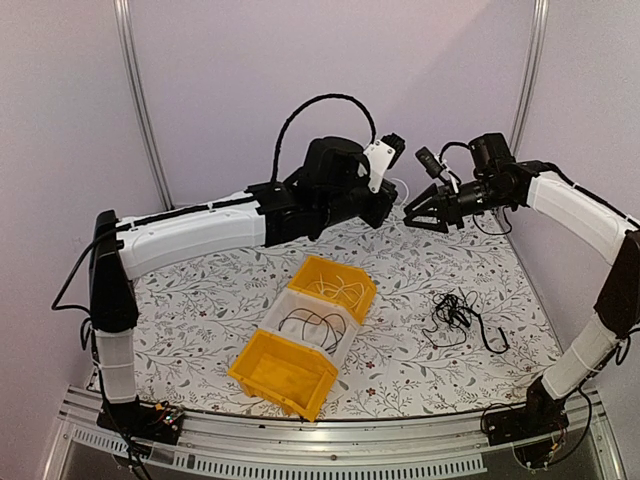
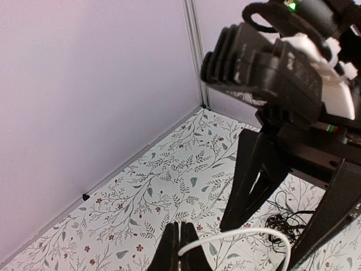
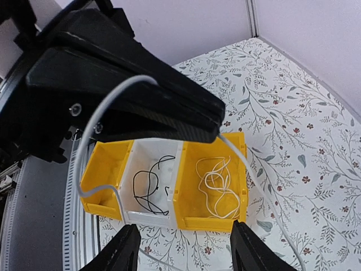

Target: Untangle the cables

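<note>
A thin white cable comes out from between my left gripper's shut fingers, high above the back of the table. The same cable loops under that gripper in the right wrist view and trails down toward the table. My right gripper faces the left one, close by, open, with the white cable between its fingers. A tangle of black cables lies on the table at right. A far yellow bin holds loose white cables. The white bin holds a black cable.
A near yellow bin completes the row of three bins at the table's centre. The floral cloth covers the table, with pale walls and metal posts behind. The left arm stretches across the back.
</note>
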You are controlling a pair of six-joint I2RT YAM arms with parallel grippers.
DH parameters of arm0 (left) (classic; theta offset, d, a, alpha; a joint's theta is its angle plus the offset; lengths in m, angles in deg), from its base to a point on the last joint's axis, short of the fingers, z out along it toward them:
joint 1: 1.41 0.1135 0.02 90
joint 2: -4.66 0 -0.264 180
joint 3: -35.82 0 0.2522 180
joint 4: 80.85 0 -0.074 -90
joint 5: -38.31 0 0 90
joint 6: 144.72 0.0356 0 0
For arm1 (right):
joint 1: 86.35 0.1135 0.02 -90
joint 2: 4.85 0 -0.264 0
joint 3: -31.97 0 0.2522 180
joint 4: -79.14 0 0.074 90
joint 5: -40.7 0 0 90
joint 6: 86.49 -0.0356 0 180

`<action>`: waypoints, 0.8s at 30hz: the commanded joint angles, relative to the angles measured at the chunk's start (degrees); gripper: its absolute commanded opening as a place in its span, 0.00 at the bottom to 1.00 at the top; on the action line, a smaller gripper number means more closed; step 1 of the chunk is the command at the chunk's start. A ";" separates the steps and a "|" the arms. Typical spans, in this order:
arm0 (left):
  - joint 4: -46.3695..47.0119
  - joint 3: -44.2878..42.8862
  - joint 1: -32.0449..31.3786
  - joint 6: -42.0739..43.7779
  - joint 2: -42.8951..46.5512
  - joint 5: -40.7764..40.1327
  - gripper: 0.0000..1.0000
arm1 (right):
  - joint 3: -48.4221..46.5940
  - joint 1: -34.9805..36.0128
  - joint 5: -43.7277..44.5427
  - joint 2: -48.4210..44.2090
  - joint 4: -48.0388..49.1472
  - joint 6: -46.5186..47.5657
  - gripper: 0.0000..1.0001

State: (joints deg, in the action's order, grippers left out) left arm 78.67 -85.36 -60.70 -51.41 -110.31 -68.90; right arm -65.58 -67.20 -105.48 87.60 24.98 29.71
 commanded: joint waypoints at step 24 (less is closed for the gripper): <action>-0.89 3.27 1.02 -6.03 9.78 -0.78 0.00 | 10.83 0.34 1.91 8.96 21.52 -17.84 0.02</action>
State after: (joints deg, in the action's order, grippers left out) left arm 77.36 -82.47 -60.26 -56.89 -103.06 -68.70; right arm -55.61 -66.08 -105.15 94.98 43.69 16.22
